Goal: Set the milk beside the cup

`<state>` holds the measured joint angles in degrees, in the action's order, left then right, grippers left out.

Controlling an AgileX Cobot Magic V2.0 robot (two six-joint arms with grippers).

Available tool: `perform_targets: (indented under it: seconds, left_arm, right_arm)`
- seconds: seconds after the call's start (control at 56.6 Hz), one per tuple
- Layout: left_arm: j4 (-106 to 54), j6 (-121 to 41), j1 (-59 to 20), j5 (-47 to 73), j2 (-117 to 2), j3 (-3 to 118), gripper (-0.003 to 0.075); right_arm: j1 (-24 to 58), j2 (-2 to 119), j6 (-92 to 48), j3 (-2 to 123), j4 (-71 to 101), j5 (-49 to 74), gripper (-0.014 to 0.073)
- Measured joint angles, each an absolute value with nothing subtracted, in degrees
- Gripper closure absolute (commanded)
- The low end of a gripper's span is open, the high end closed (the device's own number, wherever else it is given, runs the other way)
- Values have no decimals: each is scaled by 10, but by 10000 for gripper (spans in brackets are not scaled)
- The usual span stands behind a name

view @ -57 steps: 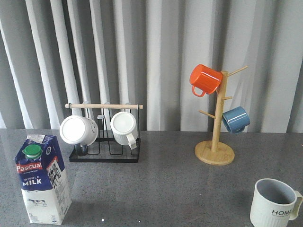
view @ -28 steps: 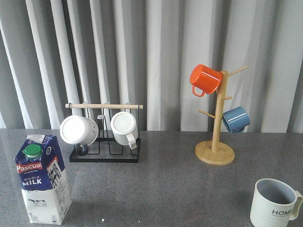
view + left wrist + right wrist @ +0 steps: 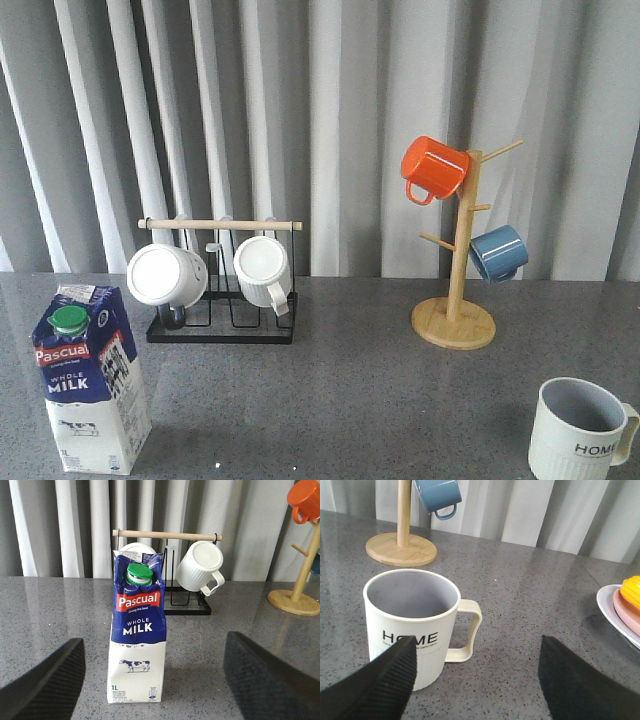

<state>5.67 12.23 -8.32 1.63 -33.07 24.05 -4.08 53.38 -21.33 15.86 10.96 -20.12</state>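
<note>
Two things matter here and they stand well apart: the milk (image 3: 90, 378) upright at about eight o'clock on the grey speckled table (image 3: 340, 400), the cup (image 3: 580, 430) at four o'clock, handle outward. The left gripper (image 3: 155, 680) is spread wide, framing the carton without touching, likely lined up to grasp; the right gripper (image 3: 477, 675) gapes near the cup. Grey pleated curtains (image 3: 340, 120) close the room behind
</note>
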Motion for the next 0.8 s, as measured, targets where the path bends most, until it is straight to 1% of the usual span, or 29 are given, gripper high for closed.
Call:
perform_targets:
  seconds: [0.247, 0.371, 0.618, 0.795]
  left_arm:
    - [57, 122, -83, 16, -331, 241, 177]
    - [57, 122, -83, 17, -331, 241, 177]
    - [57, 122, -83, 17, -331, 241, 177]
    - [57, 122, -83, 17, -331, 241, 177]
  right_arm:
    - [-42, 538, -228, 159, 105, -199, 83]
    - [-60, 553, -219, 159, 82, -217, 83]
    - [-110, 609, -92, 159, -41, -258, 83]
    - [-120, 651, -62, 159, -72, -296, 83]
